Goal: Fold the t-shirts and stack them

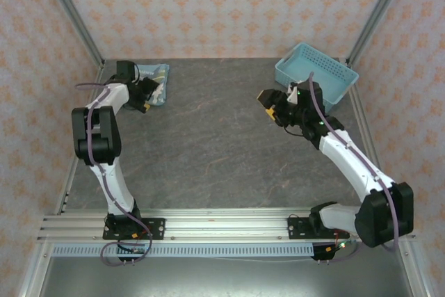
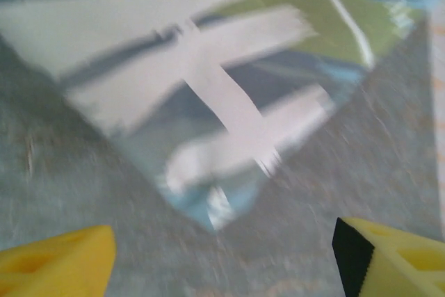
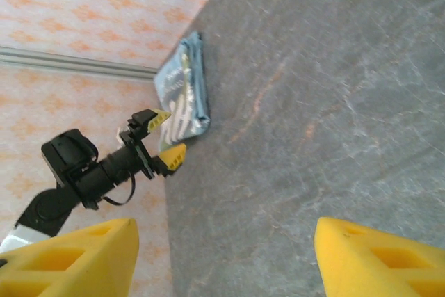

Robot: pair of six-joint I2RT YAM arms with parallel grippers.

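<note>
- The t-shirt [image 1: 157,83] lies folded into a small light teal bundle in the far left corner of the dark grey surface [image 1: 208,151], close to the patterned wall [image 1: 222,5].
- From the left wrist, the t-shirt [image 2: 208,88] shows broad white lettering on its upper face. One folded corner points toward the camera. The picture is blurred, so the letters cannot be read.
- The left end effector [image 1: 146,97] hovers at the near right edge of the t-shirt.
- Its two yellow fingers [image 2: 62,259] stand wide apart at the bottom of the left wrist view, with only bare surface between them. The left end effector [image 2: 222,255] has hold of nothing.
- From the right wrist, the left end effector [image 3: 165,137] sits just beside the t-shirt [image 3: 184,92], jaws spread.
- The right end effector [image 1: 268,101] is raised over the right half of the surface, well apart from the t-shirt.
- The right end effector [image 3: 222,255] is also spread wide and grips nothing.
- A light blue lattice basket [image 1: 316,74] stands in the far right corner, just behind the right arm's wrist.
</note>
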